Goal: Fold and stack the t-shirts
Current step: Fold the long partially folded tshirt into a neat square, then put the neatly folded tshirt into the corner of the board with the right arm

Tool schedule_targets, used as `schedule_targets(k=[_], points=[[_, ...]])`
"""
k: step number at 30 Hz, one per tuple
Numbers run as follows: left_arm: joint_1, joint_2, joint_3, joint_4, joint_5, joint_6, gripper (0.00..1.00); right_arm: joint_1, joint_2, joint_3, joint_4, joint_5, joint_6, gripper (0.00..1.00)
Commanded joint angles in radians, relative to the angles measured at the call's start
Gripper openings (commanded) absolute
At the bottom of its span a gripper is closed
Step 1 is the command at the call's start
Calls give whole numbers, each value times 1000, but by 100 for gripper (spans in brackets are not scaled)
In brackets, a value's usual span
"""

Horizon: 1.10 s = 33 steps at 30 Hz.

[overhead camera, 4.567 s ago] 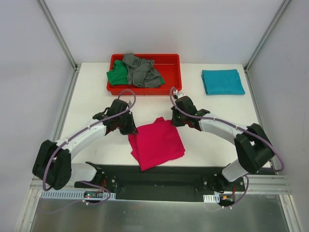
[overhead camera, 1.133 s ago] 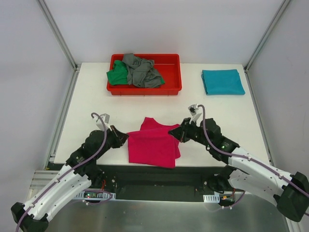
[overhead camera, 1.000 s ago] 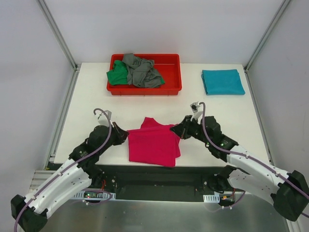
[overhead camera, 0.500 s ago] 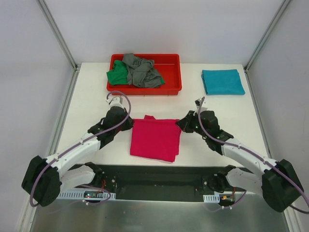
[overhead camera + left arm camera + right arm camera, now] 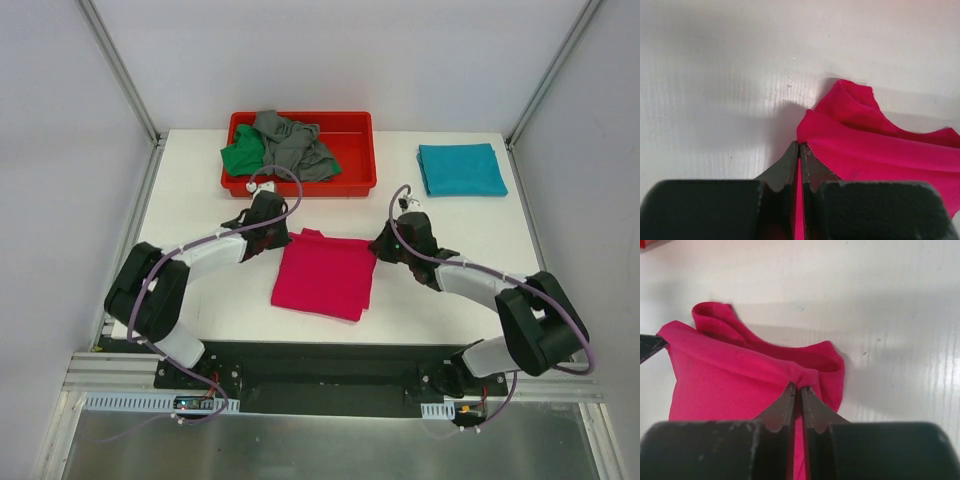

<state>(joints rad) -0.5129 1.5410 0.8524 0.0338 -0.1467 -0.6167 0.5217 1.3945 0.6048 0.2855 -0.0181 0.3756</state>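
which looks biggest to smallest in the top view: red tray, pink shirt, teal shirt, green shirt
1. red tray
2. pink shirt
3. teal shirt, folded
4. green shirt, smallest, though the grey shirt covers part of it

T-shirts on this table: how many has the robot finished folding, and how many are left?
One looks done: the teal t-shirt lies folded at the far right of the table. In hand: the pink t-shirt, partly folded mid-table, its far corners pinched by the left gripper and right gripper. Left: the green t-shirt and grey t-shirt, crumpled in the red tray; nothing is stacked yet.
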Motion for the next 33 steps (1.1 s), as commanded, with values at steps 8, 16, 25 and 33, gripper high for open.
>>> schedule_targets(k=[8,16,25,33], points=[[57,119,165,-124,38,35,69,-61,132,219,-132,-8,-119,64],[59,-162,-47,-135,54,-43,99,-55,-84,100,-227,-196,-55,96],[57,-543,-332,-158,136,-170,99,142,-91,122,-489,58,71,99],[57,-690,-438,-158,145,-221,99,219,75,219,-549,173,131,81]])
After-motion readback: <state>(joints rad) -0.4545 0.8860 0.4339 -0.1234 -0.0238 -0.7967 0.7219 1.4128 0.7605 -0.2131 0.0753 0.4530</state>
